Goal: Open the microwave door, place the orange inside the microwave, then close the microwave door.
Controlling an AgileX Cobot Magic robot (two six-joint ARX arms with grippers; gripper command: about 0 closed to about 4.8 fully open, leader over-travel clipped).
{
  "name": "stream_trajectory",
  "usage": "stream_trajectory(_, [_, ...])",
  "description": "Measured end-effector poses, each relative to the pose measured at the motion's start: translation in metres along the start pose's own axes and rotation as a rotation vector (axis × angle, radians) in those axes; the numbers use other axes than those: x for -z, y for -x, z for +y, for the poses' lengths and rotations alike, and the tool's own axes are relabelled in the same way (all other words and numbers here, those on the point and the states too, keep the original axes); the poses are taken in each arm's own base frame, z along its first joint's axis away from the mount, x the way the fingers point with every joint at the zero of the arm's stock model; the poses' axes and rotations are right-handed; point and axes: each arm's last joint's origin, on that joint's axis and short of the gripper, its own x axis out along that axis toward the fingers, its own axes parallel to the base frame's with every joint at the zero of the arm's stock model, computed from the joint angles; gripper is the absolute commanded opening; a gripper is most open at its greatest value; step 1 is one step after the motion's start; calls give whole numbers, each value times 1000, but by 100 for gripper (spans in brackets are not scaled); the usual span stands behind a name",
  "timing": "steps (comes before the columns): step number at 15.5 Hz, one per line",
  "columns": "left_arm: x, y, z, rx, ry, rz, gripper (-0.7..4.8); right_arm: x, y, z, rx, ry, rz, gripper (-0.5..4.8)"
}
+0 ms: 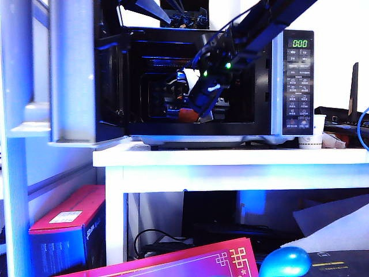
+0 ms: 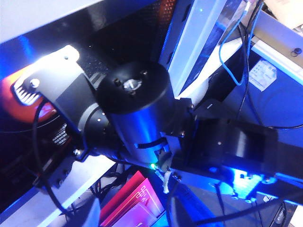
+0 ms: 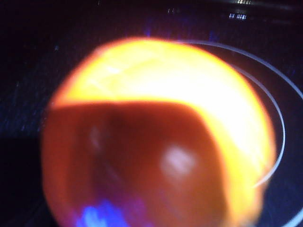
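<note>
The orange [image 1: 188, 115] sits low inside the microwave [image 1: 202, 81], on or just above the glass turntable [image 3: 279, 127], toward the middle of the cavity. In the right wrist view it fills nearly everything, glowing and blurred. The right gripper [image 1: 202, 109] is reached in through the opening, right at the fruit; its fingers stand wide, though I cannot tell whether they touch it. So the placing step looks nearly finished. The microwave door [image 1: 72, 72] hangs fully open at the left. The left gripper shows in no view; its camera sees the right arm, reaching into the microwave. Next, I reckon, the right arm must back straight out without nudging the orange, then the door gets swung shut.
</note>
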Motion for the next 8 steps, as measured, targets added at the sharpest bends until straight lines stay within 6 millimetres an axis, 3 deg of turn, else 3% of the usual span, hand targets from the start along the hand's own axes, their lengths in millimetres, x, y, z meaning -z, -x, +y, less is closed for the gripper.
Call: stream_trajectory(8, [0, 0, 0, 1, 0, 0, 207, -6, 21, -2, 57, 37, 156, 479])
